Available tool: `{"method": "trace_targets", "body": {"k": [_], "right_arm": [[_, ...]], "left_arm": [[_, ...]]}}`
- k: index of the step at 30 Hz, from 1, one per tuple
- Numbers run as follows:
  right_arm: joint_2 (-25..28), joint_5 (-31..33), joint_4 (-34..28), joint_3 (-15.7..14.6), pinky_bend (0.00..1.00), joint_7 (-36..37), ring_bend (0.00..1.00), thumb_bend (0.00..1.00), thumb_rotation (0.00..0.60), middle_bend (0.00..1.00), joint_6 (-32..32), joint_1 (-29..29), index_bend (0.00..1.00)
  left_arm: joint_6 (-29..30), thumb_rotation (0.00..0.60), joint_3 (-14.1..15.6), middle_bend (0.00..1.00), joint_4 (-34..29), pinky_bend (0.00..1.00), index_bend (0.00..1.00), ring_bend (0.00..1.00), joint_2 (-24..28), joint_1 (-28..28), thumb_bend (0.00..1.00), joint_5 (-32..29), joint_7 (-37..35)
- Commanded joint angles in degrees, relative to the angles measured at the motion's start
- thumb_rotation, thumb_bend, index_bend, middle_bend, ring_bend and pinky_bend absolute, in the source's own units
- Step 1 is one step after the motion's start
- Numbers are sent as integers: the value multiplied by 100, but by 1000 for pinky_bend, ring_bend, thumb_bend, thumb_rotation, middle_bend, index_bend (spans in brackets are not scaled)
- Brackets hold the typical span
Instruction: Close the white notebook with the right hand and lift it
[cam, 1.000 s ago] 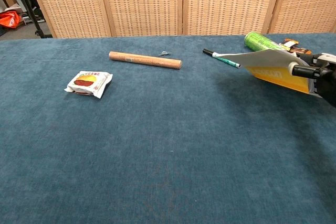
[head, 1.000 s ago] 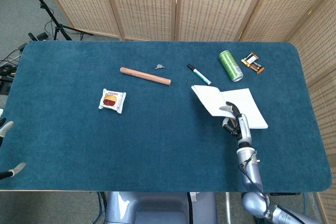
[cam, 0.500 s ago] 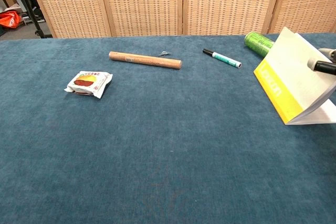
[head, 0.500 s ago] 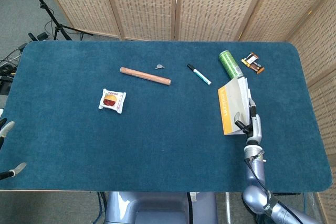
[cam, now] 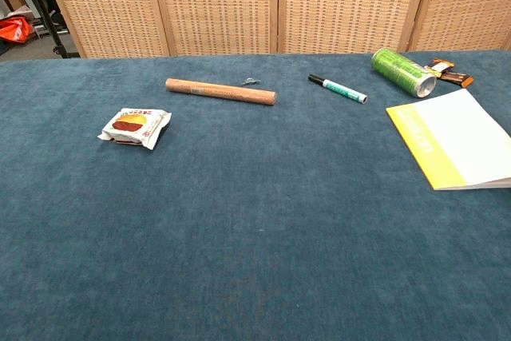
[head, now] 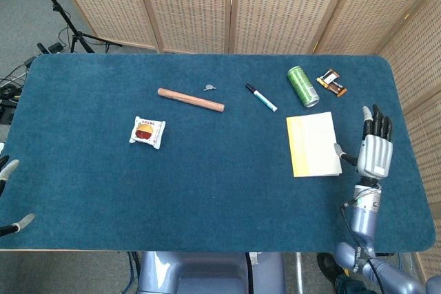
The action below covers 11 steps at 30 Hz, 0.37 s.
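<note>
The white notebook [head: 313, 144] lies closed and flat on the blue table, a yellow strip along its left edge; the chest view shows the notebook [cam: 459, 149] at the far right. My right hand [head: 375, 149] is just to the right of it with straight, spread fingers and holds nothing. Its thumb reaches toward the notebook's right edge; whether it touches I cannot tell. The chest view does not show this hand. Only two fingertips of my left hand [head: 21, 223] show at the head view's left edge, well apart, with nothing between them.
A green can [head: 302, 85] and a snack bar [head: 331, 82] lie just behind the notebook, a marker [head: 261, 97] to its back left. Further left are a wooden rod [head: 191, 99], a small metal clip [head: 209, 87] and a snack packet [head: 147, 131]. Wicker screens stand behind the table.
The raised cover swung over and the notebook now lies closed and flat. My right hand let go of it, moved off to the right and straightened its fingers.
</note>
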Motion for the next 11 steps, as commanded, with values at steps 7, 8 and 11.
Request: {"method": "trace_targets", "body": {"k": [7,8,11], "right_arm": [[2513,-1605,-2391,-1604,0,-5,0,0,600,0,533,-840,0],[2675,-1668,-2585,-1687,0,-58,0,0,600,0,548,-920,0],[2929,-1790,-2908,-1909,0,-85,0,0,600,0,541,-1121,0]], "left_arm": [[-18,600,-8,0,0,0,0,0,-81,-10,0,-8,205],[-23,600,-10,0,-4,0,0,0,-92,-13,0,-7,240],[-4,600,-10,0,-4,0,0,0,-113,-13,0,18,292]]}}
